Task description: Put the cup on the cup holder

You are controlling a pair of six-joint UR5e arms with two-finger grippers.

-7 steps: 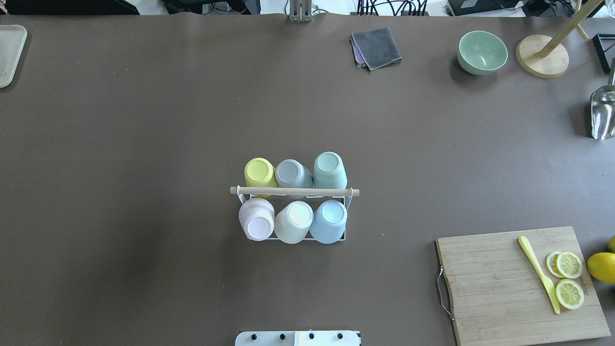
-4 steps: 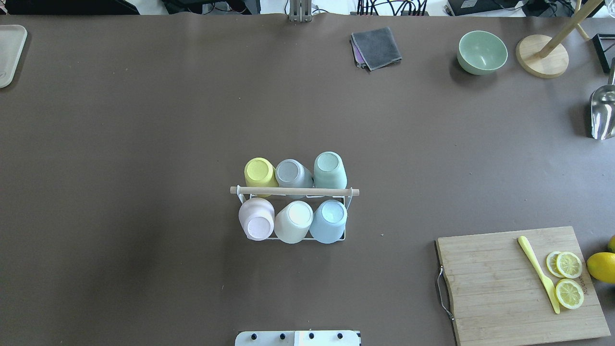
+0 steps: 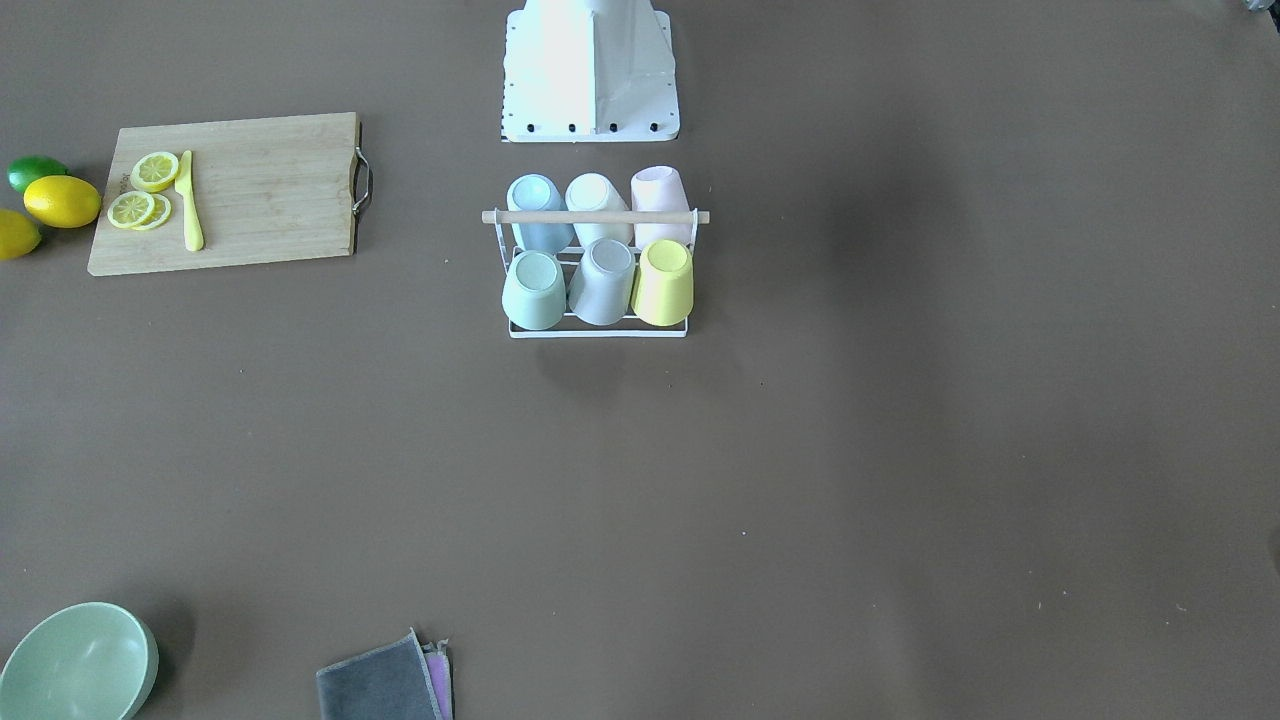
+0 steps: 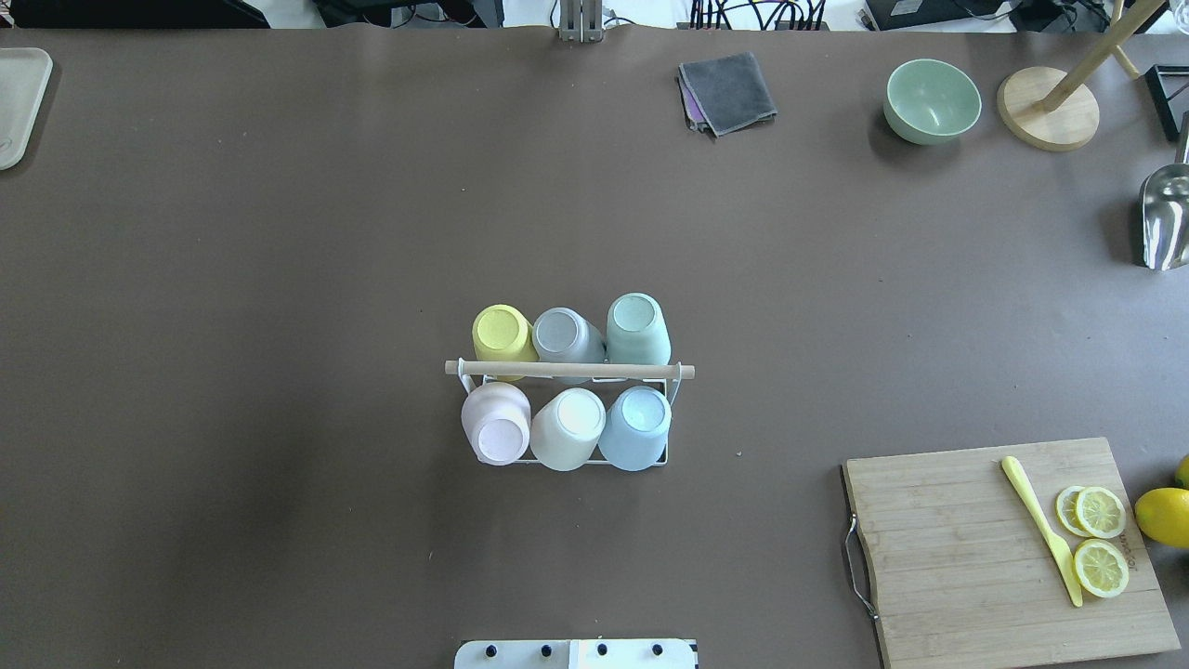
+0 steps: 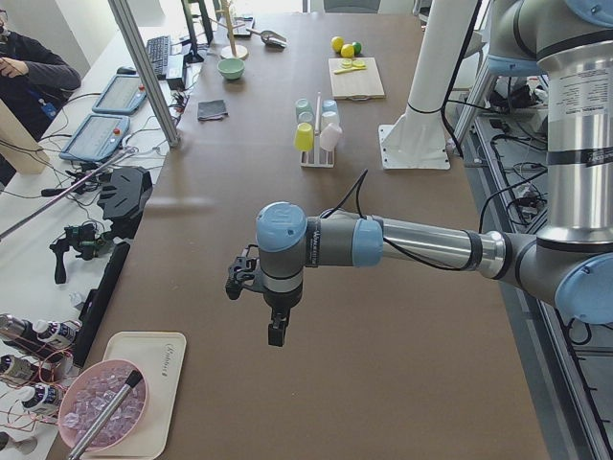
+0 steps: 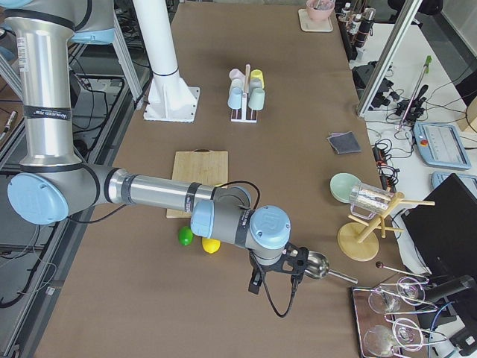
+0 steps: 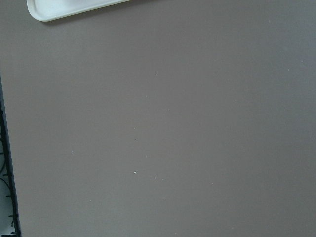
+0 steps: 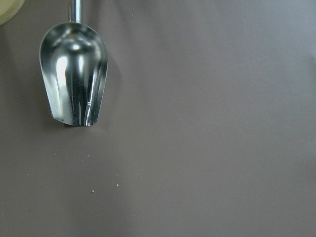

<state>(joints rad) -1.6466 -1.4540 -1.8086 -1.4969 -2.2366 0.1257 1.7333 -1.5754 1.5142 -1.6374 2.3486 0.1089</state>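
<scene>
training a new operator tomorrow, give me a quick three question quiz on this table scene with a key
1. How many cups sit on the cup holder?
2. True or false: the yellow knife lies on the cutting board.
3. Which cup is next to the pink cup in its own row? A yellow, B cream, C green.
Key: 1. six; 2. true; 3. B, the cream cup.
</scene>
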